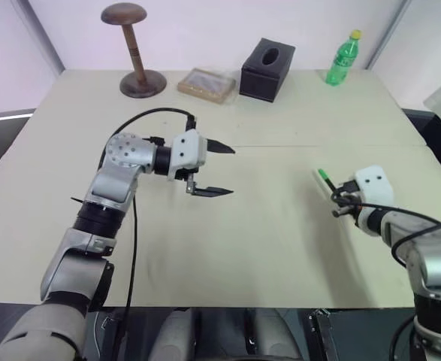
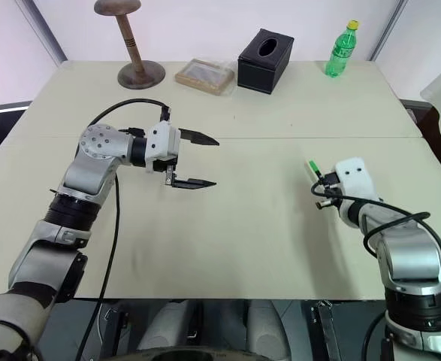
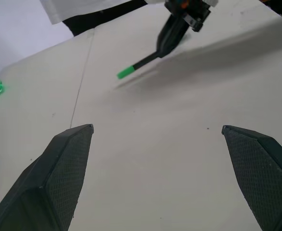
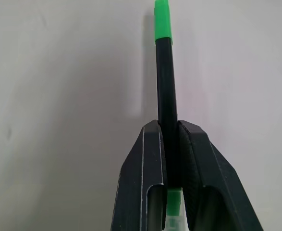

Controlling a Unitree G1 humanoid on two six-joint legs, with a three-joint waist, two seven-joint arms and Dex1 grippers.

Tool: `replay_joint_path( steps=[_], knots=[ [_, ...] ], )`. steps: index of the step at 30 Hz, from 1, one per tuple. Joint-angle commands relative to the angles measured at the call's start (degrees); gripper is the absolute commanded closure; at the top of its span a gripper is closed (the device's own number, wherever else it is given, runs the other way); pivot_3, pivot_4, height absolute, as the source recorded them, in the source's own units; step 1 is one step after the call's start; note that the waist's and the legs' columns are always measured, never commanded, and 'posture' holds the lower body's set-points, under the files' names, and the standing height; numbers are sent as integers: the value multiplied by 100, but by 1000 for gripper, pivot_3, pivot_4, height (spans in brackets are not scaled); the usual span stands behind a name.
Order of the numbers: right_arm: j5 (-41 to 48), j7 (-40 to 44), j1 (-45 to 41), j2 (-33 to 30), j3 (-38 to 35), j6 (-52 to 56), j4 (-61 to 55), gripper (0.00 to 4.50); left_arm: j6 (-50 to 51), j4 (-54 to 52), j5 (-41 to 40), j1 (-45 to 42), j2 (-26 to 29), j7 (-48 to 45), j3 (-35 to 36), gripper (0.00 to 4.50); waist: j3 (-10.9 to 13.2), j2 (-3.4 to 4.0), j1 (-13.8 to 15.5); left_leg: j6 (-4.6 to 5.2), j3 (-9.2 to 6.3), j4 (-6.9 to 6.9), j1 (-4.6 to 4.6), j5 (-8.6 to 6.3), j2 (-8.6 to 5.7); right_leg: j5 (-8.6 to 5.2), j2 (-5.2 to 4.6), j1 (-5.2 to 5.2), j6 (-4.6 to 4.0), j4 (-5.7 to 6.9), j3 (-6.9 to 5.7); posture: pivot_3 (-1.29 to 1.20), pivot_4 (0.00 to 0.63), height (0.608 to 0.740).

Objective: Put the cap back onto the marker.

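Note:
My right gripper hangs low over the right side of the table, shut on the thin black marker. The marker sticks out past the fingertips, away from me and to the left. A bright green cap sits on the marker's far tip, also seen as the cap from the head. A second bit of green shows at the base of the fingers. My left gripper hovers over the table's middle left, pointing right toward the marker. It is open wide with nothing between its fingers.
Along the far edge of the beige table stand a wooden hat stand, a flat woven box, a black tissue box and a green bottle. A black cable loops over my left arm.

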Motion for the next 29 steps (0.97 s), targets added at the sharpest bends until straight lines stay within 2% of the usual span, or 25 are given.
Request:
replay_joint_path(
  steps=[1,3,6,12,18,26,29],
  knots=[
    [45,-103,-12,73,-217,57,-320,4500,25,-141,-75,-65,45,-13,12,18,-1,2,-15,0,1,0,0,0,0,0,0,0,0,0,1,0,150,740],
    [55,-108,4,81,-210,69,-356,4500,20,-114,-81,-76,47,-19,8,18,-1,2,-11,0,2,0,2,0,1,0,2,0,0,2,2,0,150,740],
    [110,-86,38,111,-269,121,-433,3159,48,-53,-114,-109,36,-70,-5,0,-1,2,-7,0,1,0,2,0,1,0,2,0,0,2,2,0,150,740],
    [230,33,92,-51,-342,242,-684,39,-1,39,-94,-150,-2,-189,-41,0,-1,2,-6,0,1,0,2,0,1,0,2,0,0,2,2,0,150,740],
    [444,533,428,-975,-547,525,-1760,39,-202,207,-51,-269,-86,-351,-156,0,-1,2,5,1,1,0,1,0,0,0,0,1,0,0,1,0,150,740],
    [960,743,94,-816,-1461,2308,-3398,39,-484,630,-4,-419,-424,-493,-308,0,-1,2,13,1,-1,0,1,-1,2,0,3,4,0,-2,1,0,150,740],
    [1527,716,164,-845,-1844,2471,-3539,39,-588,721,2,-411,-551,-502,-382,0,-1,2,13,1,-2,0,0,-1,2,0,1,5,0,-3,0,0,150,740]
  ],
)
